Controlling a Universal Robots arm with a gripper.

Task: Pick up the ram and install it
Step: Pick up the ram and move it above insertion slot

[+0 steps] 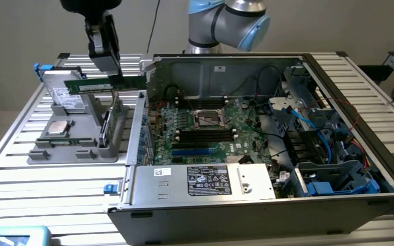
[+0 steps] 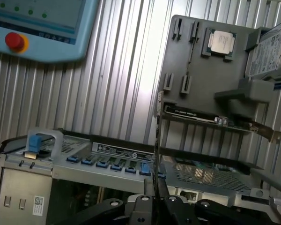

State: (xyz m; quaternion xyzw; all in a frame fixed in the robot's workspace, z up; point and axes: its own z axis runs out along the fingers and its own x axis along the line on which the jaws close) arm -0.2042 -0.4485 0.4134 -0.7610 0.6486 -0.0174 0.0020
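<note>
The ram (image 1: 87, 85) is held clamped between the jaws, which are closed narrowly on its thin board. The stick is carried level, lengthwise, in the air just outside the open computer case (image 1: 252, 215), by the wall on the exterior view's left. One end of the stick reaches almost to that wall's top edge. The stick hangs clear above the grey tray (image 1: 80, 151), which is set on the slatted tabletop (image 1: 46, 184) beside the case on the same side. On the tray, a square silver processor (image 1: 59, 128) is seen lying flat, and a taller green card (image 1: 109, 123) is seen standing on edge nearer the case. Inside the case, the green motherboard (image 1: 204, 128) is exposed. In the wrist view the ram is seen edge-on as a thin dark line rising from between the jaws, in front of the tray. A blue pendant (image 2: 47, 28) with a red button (image 2: 15, 41) is seen lying on the tabletop, well apart from the case.
</note>
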